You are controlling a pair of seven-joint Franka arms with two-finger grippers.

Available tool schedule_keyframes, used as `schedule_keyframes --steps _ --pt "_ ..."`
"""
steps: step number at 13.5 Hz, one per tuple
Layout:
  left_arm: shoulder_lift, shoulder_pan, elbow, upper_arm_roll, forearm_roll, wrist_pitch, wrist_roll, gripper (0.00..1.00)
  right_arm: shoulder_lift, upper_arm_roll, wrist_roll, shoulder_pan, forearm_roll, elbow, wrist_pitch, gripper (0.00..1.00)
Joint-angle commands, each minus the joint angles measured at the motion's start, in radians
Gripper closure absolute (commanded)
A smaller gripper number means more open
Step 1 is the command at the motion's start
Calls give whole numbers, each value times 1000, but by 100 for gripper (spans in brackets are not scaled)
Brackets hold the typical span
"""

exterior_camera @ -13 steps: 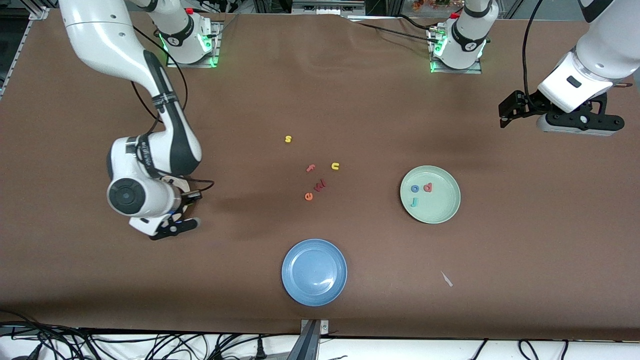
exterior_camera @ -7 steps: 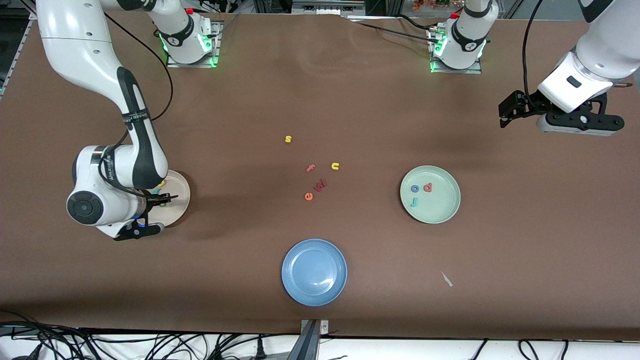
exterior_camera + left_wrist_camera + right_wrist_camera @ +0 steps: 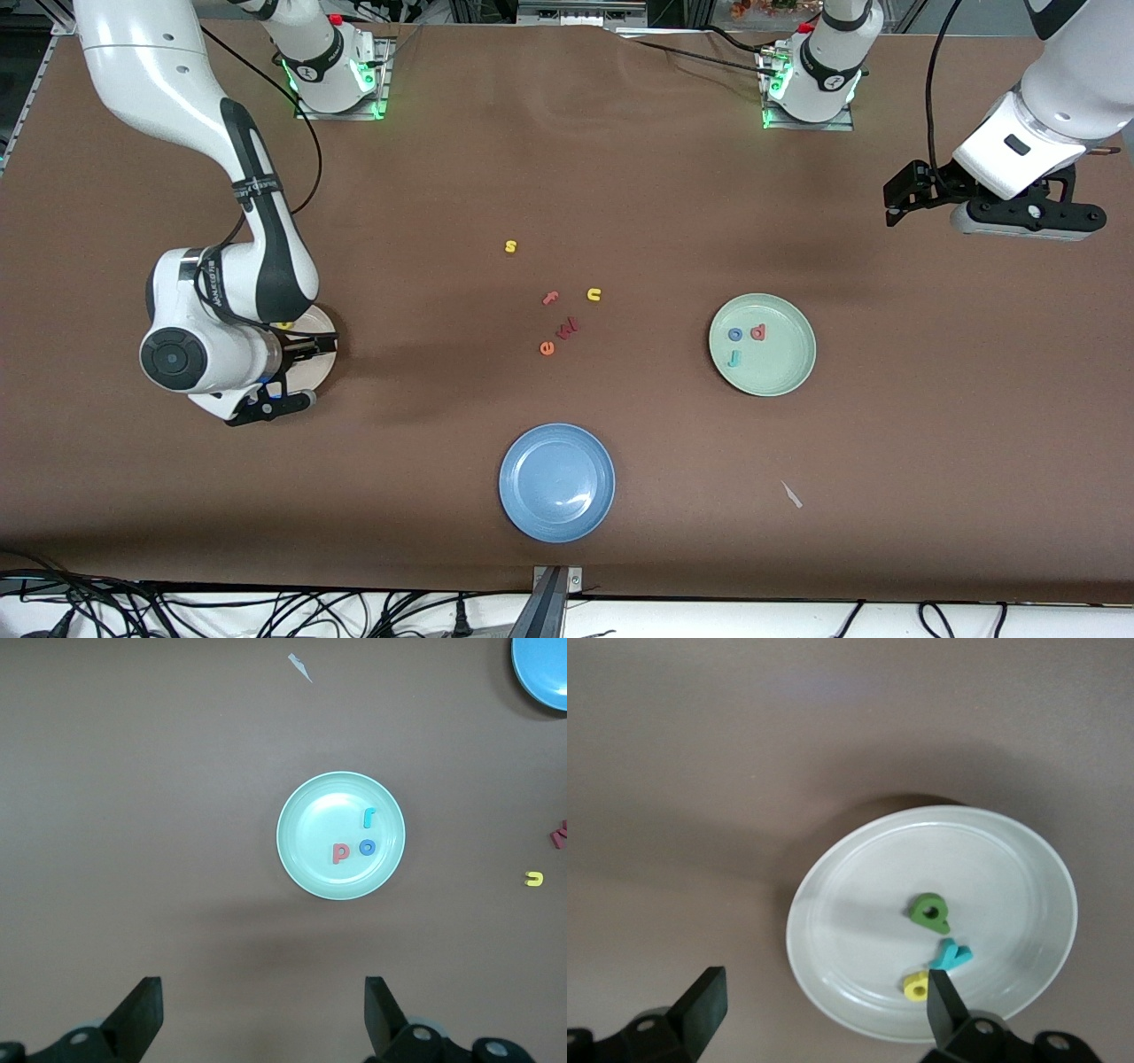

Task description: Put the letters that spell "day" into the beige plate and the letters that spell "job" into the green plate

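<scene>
**Three letters now lie in each of two plates**

Three small letters lie in the beige plate (image 3: 859, 904): the green letter (image 3: 931, 912), the teal y (image 3: 952, 954) and the yellow letter (image 3: 916, 986). They sit close together near one side of it. A second ago the right gripper (image 3: 819, 1010) was closed over the plate. Now its jaws stand wide open and hold nothing, so it looks like the last letter of "day" has just been dropped in.

The green plate (image 3: 784, 372) lies toward the left arm's end of the desk (image 3: 620, 177). It holds the blue o (image 3: 734, 334), the red letter (image 3: 757, 332) and the light-blue j (image 3: 733, 357). So "job" looks done too, and the whole job seems finished.

The left gripper (image 3: 257, 1014) waits high over bare desk, near its own end. Its jaws are wide open and empty. It has not moved.

Other letters lie out on the middle of the desk: the yellow s (image 3: 510, 246), the yellow u (image 3: 594, 294), the pink f (image 3: 550, 298), the orange e (image 3: 547, 348) and a dark red letter (image 3: 569, 328). The blue plate (image 3: 556, 481) is empty and nearest the front camera.

From the front, the right arm (image 3: 221, 328) covers most of the beige plate. Only a piece of its rim and a bit of yellow show. The dark red letter is too small to read. A tiny pale scrap (image 3: 791, 494) lies on the desk, and I cannot tell what it is.
</scene>
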Motion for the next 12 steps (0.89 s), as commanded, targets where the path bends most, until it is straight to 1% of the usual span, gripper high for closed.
schedule_keyframes --steps 1,4,5,6,8,9,10,12 --pt "8 4 26 0 -28 -23 23 0 -55 19 15 1 6 -5 -75 0" --pt "6 4 24 0 -28 -23 25 0 -102 21 16 29 -2 -5 -144 0" --pt "6 2 24 0 -28 -23 25 0 -134 22 16 43 -5 -17 -156 0" --pt "6 4 24 0 -28 -23 25 0 -185 29 24 57 -3 -64 -153 0" --pt "6 2 24 0 -28 -23 25 0 -327 65 79 58 -21 -202 -103 0" --pt "6 4 24 0 -28 -23 25 0 -381 84 79 54 -53 -249 -100 0" --pt "8 4 26 0 -28 -23 25 0 -430 105 75 43 -90 -275 -100 0" --pt "6 4 26 -2 -28 -23 25 0 -527 136 69 9 -100 -306 -112 0"
